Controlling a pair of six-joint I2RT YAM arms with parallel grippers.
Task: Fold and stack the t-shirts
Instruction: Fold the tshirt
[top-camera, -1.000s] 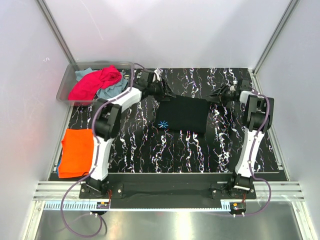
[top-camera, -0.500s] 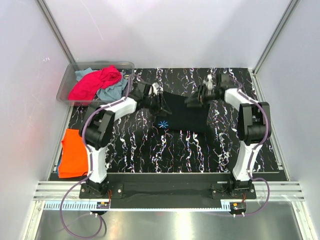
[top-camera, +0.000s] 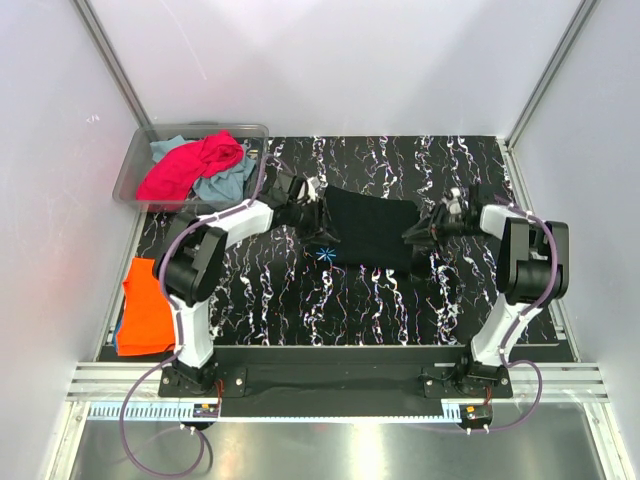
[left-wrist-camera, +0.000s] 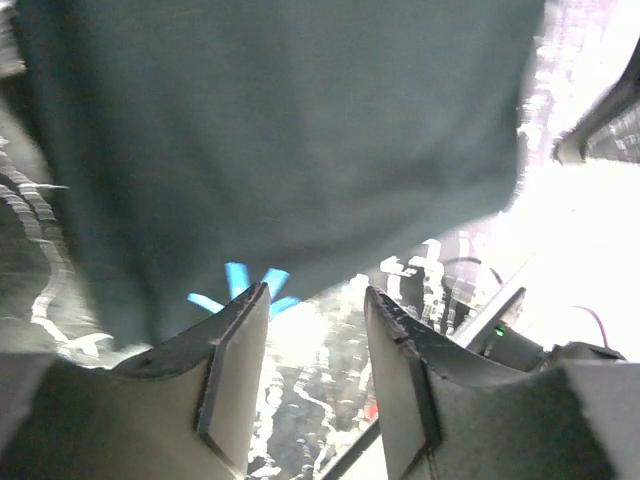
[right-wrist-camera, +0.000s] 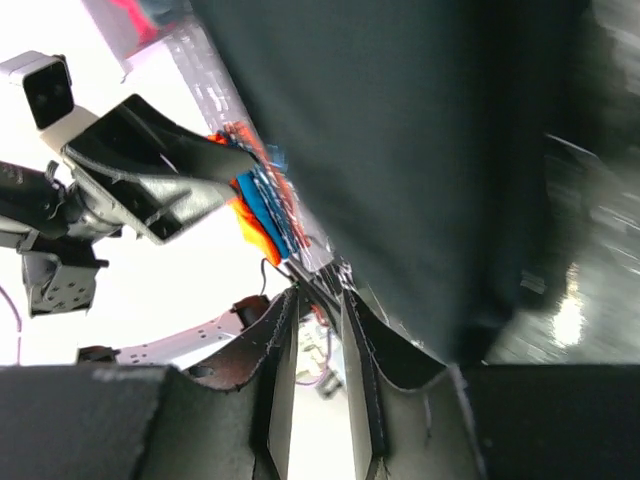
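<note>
Black t-shirt (top-camera: 370, 228) lies as a flat rectangle mid-table. A second ago both grippers sat at its far corners; now they flank its left and right edges, so one fold looks done and the next grab is probably being set up. The left gripper (top-camera: 318, 216) is spread, with bare table (top-camera: 300, 300) showing between its fingers. The right gripper (top-camera: 420, 230) has narrowed to a slit at the hem; whether cloth is caught I cannot tell. Nearer than the shirt is open room. To its near left lies the orange t-shirt (top-camera: 148, 305), to its far left the bin (top-camera: 135, 165).
</note>
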